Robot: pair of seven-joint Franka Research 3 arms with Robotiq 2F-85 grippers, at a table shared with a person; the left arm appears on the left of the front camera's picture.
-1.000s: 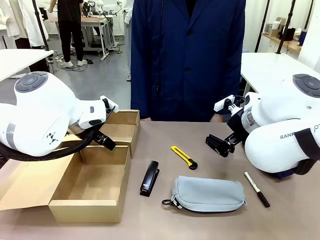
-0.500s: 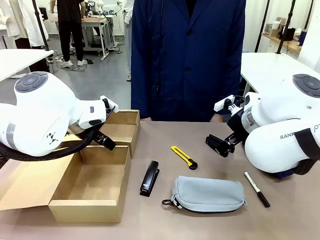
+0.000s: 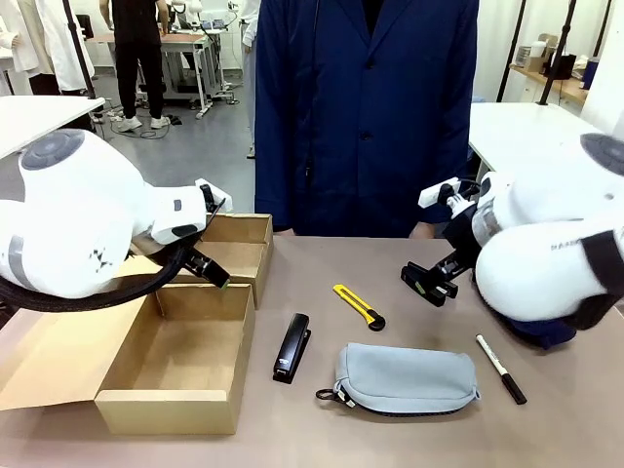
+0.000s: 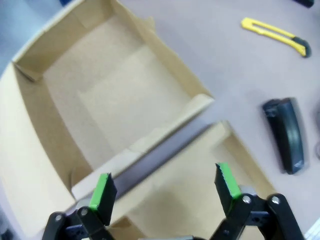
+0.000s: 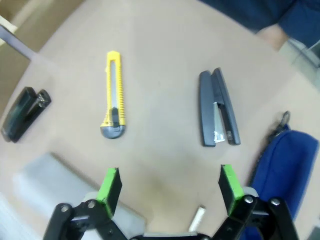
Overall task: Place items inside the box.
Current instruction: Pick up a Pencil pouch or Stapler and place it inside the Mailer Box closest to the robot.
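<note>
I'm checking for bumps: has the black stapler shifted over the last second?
No. The black stapler lies just right of the box, with the same gap as before.

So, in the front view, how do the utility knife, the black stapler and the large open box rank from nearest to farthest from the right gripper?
1. The utility knife, mid-table, just to the left of the right gripper.
2. The black stapler, farther left and closer to the robot's edge.
3. The large box, at the table's left side.
</note>
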